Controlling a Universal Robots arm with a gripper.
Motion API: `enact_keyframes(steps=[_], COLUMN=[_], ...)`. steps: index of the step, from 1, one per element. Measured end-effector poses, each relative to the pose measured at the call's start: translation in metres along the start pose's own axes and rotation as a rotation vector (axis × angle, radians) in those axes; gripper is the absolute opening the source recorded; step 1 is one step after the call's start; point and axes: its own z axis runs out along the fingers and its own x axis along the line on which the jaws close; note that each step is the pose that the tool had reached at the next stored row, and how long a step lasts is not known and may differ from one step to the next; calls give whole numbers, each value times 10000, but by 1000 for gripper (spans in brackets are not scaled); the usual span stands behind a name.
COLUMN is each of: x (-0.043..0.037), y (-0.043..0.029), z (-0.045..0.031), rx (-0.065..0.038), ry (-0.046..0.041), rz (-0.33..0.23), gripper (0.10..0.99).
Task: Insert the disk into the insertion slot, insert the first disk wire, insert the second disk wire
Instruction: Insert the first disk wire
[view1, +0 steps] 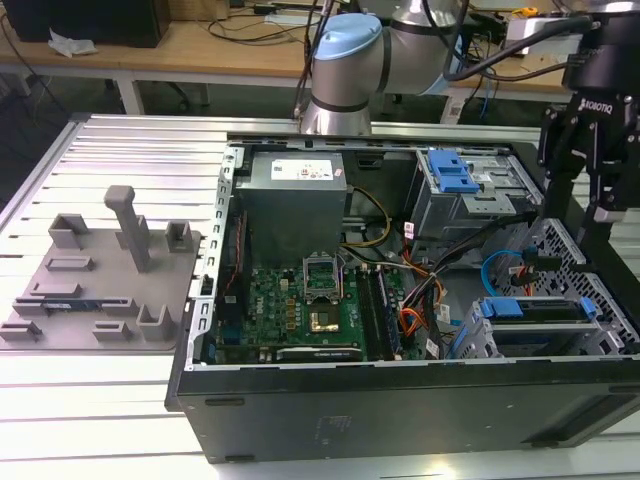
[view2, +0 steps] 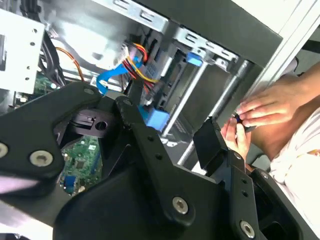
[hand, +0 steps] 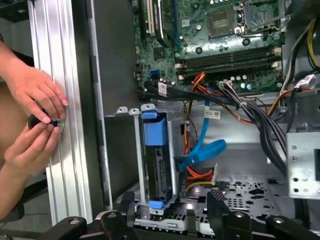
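The disk sits edge-on in the slot. Bright blue carrier plastic shows at both of its ends, with a dark side between them. In the exterior view it lies in the perforated grey cage, at the case's near corner on the exterior view's right. The gripper hangs over that cage, fingers spread wide and holding nothing. A blue cable curls just beside the disk (plugged in or not, I cannot tell). A person's hands pinch something small and dark at the rail.
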Motion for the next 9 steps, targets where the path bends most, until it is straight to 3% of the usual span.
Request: enact_keyframes(steps=[3, 9], x=[-23, -33], y=[3, 14], z=[30, 55], rx=[4, 7], ry=[64, 108], rz=[0, -2], gripper=[682, 663])
